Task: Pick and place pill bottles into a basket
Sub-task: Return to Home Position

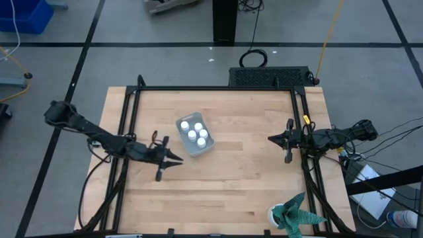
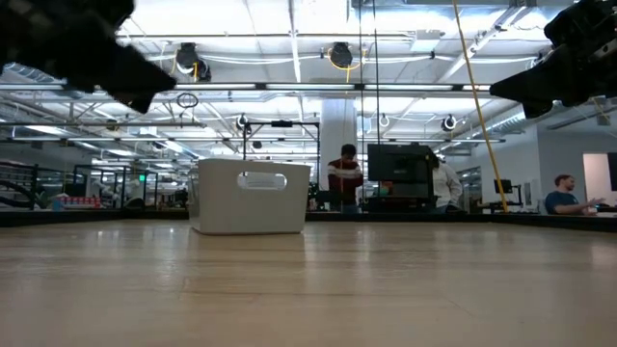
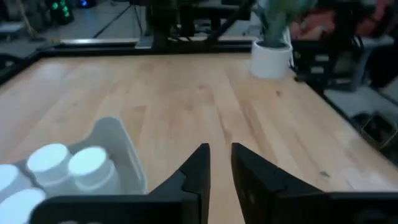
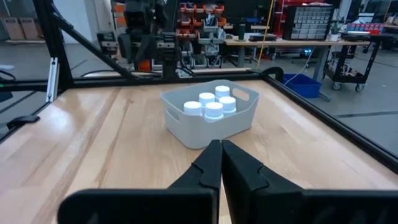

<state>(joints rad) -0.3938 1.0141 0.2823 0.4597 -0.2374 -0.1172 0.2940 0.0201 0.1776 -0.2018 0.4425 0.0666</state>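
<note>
Several white pill bottles (image 1: 195,131) with round caps stand upright inside the pale blue-grey basket (image 1: 207,148), which rests on its base a little left of the table's middle. They also show in the right wrist view (image 4: 213,103), inside the basket (image 4: 193,132). My left gripper (image 1: 180,160) hovers just left of and nearer than the basket, its fingers a narrow gap apart (image 3: 221,155) and empty. My right gripper (image 1: 269,139) is shut and empty at the right side, pointing toward the basket (image 4: 221,144).
A white pot with a teal plant-like thing (image 1: 294,215) stands at the table's near right corner and shows in the left wrist view (image 3: 272,57). A dark rail frame (image 1: 218,88) runs around the table. Bare wood lies between the basket and my right gripper.
</note>
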